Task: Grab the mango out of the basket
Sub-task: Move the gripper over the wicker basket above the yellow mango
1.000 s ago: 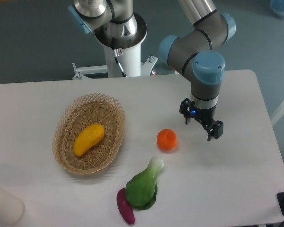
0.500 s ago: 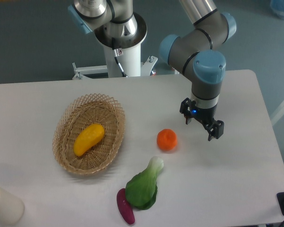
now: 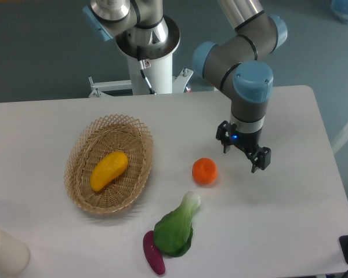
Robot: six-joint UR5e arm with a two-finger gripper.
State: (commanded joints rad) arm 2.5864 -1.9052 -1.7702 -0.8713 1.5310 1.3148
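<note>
The yellow mango (image 3: 108,170) lies slanted inside the oval wicker basket (image 3: 138,132) on the left half of the white table. My gripper (image 3: 243,152) hangs over the table well to the right of the basket, past the round orange fruit. Its two black fingers are spread apart and hold nothing.
A round orange fruit (image 3: 205,171) sits between the basket and the gripper. A green leafy vegetable (image 3: 177,226) and a purple eggplant (image 3: 153,252) lie near the front edge. A cream cylinder (image 3: 4,251) stands at the front left corner. The arm's base (image 3: 149,49) rises behind the table.
The gripper has shifted slightly left in the image, toward the basket side. The fruits and basket have not moved.
</note>
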